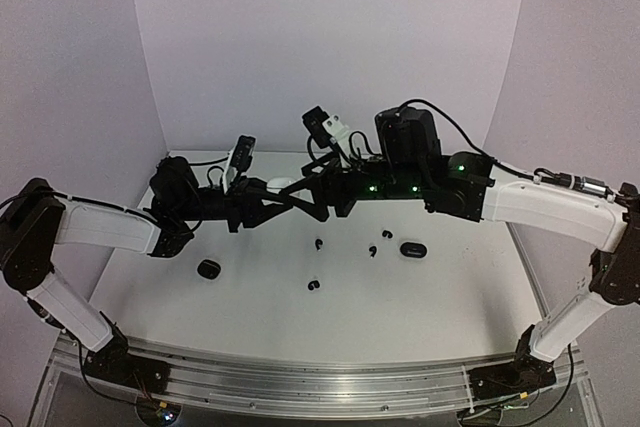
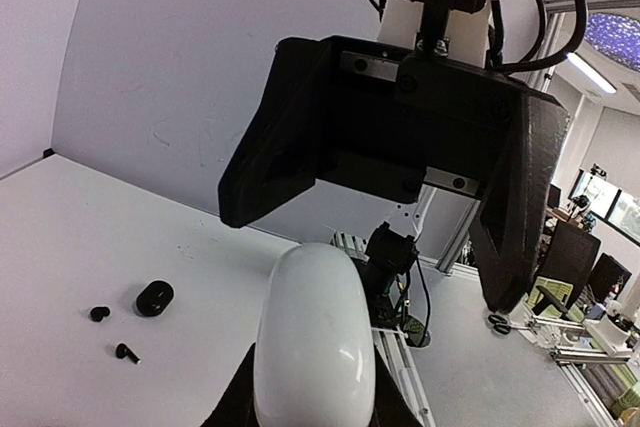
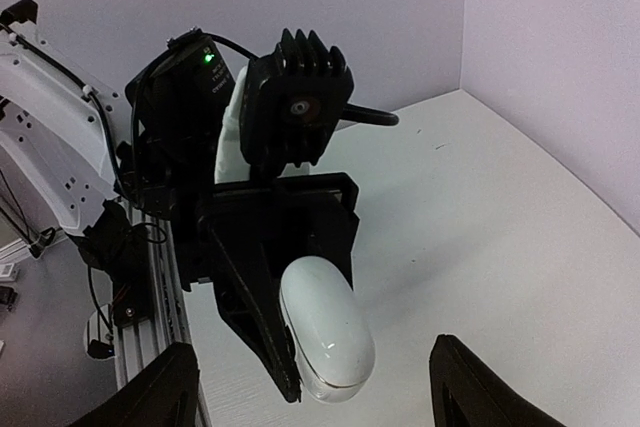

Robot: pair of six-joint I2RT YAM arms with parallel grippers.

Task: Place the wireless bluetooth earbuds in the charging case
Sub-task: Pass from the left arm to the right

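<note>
A white pebble-shaped charging case (image 3: 325, 332) hangs above the table, and my left gripper (image 2: 312, 399) is shut on its rear end. The same white case (image 1: 280, 184) shows small at the centre of the top view, between the two arms. My right gripper (image 3: 315, 397) faces it head-on with its jaws open wide on either side, touching nothing. From the left wrist, its black fingers (image 2: 270, 152) loom above the case (image 2: 313, 342). Several black earbuds lie on the table: one (image 1: 318, 244), another (image 1: 313, 285), a third and a fourth (image 1: 372, 250).
Two black cases rest on the table, one at the left (image 1: 208, 269) and one at the right (image 1: 413, 249). The left wrist view shows a black case (image 2: 154, 297) with two earbuds (image 2: 99, 313) (image 2: 126, 352) beside it. White walls enclose the back and sides.
</note>
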